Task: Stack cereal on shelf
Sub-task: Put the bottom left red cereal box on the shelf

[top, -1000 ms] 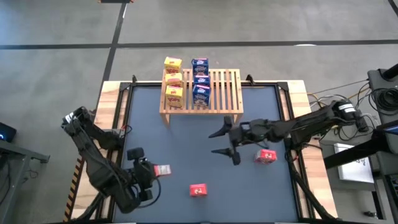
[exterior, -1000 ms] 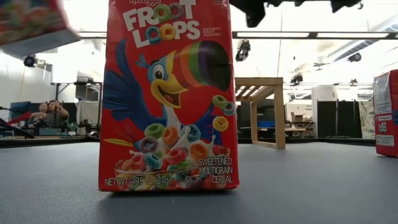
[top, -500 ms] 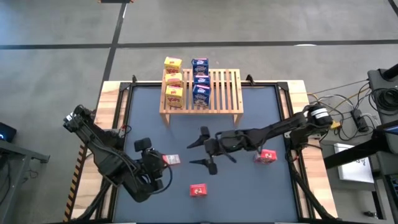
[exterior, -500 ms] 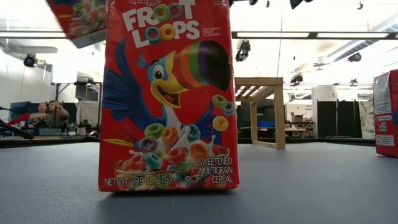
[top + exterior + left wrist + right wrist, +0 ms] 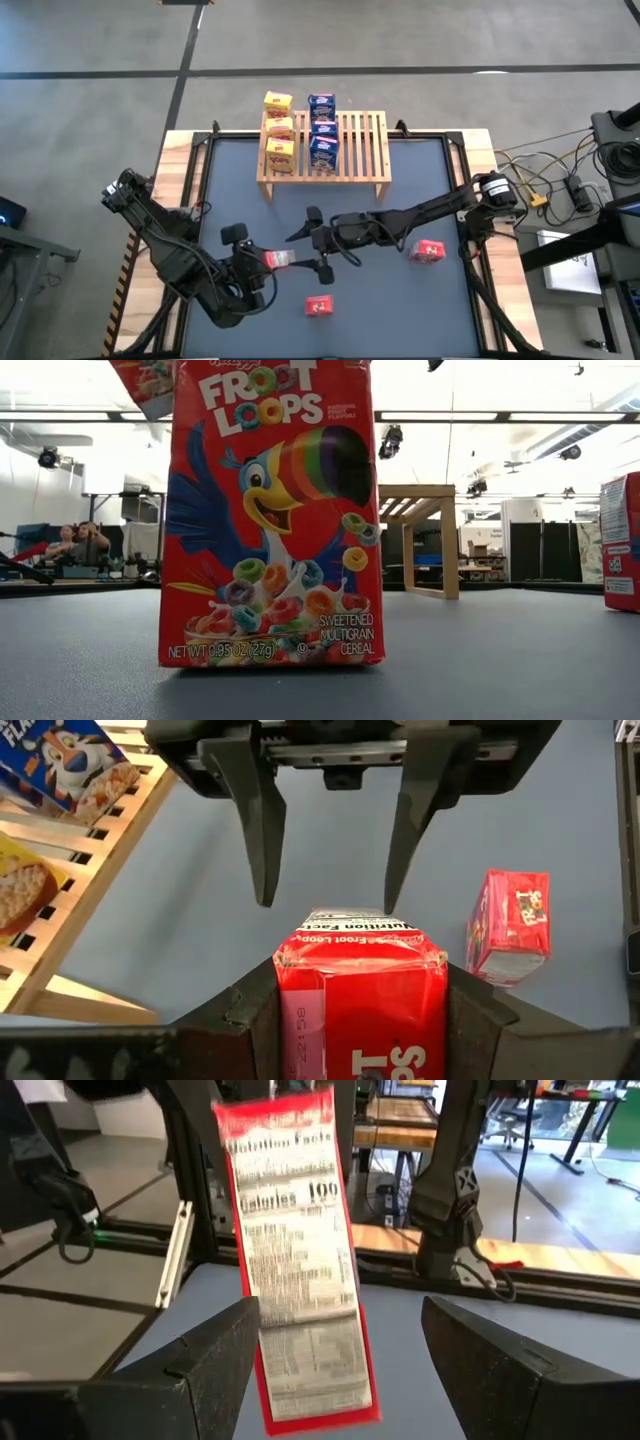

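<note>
My left gripper holds a red cereal box above the table's near middle. My right gripper reaches in level from the right. Its open fingers stand at the box's far end, whose nutrition panel faces them. I cannot tell whether they touch it. Two more red boxes stand on the table, one near the front and one at the right. Three yellow boxes and three blue boxes rest on the slats of the wooden shelf at the far edge. My left gripper pinches the red box between its two fingers, one on each of two opposite sides, at the end nearest the wrist. The fingers slant down from the table's near left. The box juts out beyond them, lifted clear of the table.
The dark mat lies bare between the shelf and the arms. In the low view the front red box fills the middle, with the right one at the edge. People sit in the room beyond the table.
My right gripper has swept level toward the table's left, up to the held box, its fingers staying open. My left gripper has carried the red box a little up and toward the table's right and far side, still shut on it.
</note>
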`<state>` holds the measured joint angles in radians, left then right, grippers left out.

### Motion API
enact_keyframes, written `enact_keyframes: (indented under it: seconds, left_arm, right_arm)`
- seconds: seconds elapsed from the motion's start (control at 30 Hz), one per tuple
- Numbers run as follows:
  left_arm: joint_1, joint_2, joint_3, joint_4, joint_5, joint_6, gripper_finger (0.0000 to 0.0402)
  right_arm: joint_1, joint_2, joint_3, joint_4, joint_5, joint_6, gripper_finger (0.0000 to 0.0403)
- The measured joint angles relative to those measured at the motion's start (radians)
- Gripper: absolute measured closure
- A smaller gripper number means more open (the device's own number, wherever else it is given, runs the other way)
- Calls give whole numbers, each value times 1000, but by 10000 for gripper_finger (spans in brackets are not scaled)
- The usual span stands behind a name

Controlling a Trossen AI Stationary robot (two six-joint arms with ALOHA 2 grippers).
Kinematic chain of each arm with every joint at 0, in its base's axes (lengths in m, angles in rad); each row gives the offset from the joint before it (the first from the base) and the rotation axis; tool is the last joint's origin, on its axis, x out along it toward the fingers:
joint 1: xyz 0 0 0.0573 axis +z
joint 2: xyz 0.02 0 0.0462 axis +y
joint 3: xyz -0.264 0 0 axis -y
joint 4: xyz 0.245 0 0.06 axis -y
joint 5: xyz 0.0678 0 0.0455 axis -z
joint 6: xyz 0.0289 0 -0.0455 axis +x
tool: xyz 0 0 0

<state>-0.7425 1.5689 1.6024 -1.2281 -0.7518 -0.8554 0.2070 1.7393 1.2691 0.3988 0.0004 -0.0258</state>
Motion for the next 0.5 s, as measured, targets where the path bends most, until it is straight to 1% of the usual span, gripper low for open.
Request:
enact_keyframes:
  seconds: [0.17,0.27,0.5]
  left_arm:
    - [5,0,-1,12,-26,12,235]
    - [6,0,-1,18,-52,25,235]
    - [8,0,-1,73,-76,87,235]
  right_arm:
    - [0,-2,2,4,-2,1,123]
    - [0,-2,1,3,-9,14,108]
    - [0,4,-2,3,-11,17,68]
